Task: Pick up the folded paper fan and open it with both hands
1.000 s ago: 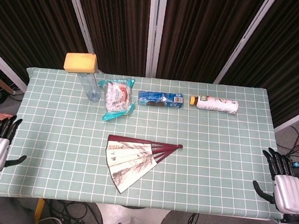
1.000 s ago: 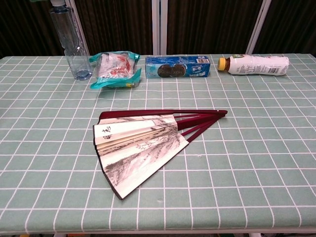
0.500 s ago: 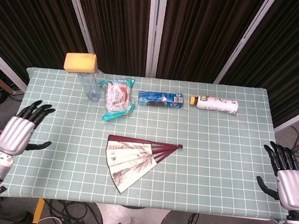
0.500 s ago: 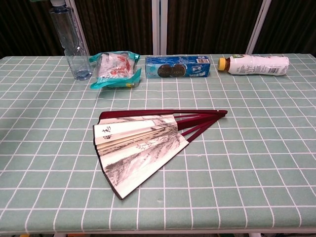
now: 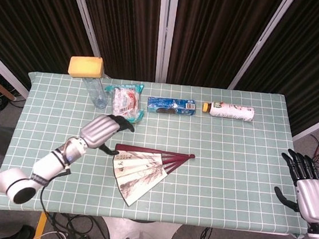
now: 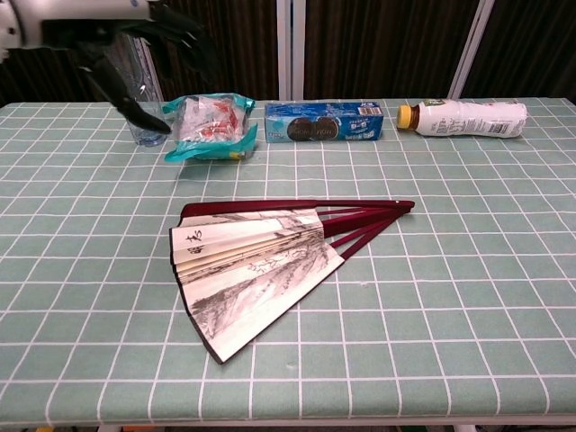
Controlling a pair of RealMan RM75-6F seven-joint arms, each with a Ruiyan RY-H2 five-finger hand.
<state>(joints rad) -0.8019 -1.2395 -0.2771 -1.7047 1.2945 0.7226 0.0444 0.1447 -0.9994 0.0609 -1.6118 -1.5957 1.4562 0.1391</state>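
Observation:
The paper fan (image 5: 145, 170) lies partly spread on the green checked table, dark red ribs pointing right; it also shows in the chest view (image 6: 261, 266). My left hand (image 5: 101, 131) hovers above the table just left of the fan's upper left corner, fingers apart and holding nothing; in the chest view this left hand (image 6: 135, 54) appears at the top left, well above the cloth. My right hand (image 5: 308, 191) hangs open past the table's right edge, far from the fan.
Along the back stand a clear bottle (image 5: 95, 92) with a yellow sponge (image 5: 85, 66) on top, a teal snack bag (image 5: 125, 104), a blue cookie pack (image 5: 171, 105) and a lying white bottle (image 5: 231, 111). Dark curtains close the back.
My left arm has swung in from the table's left edge to a spot just left of the fan. The right hand has hardly moved. The fan lies as before.

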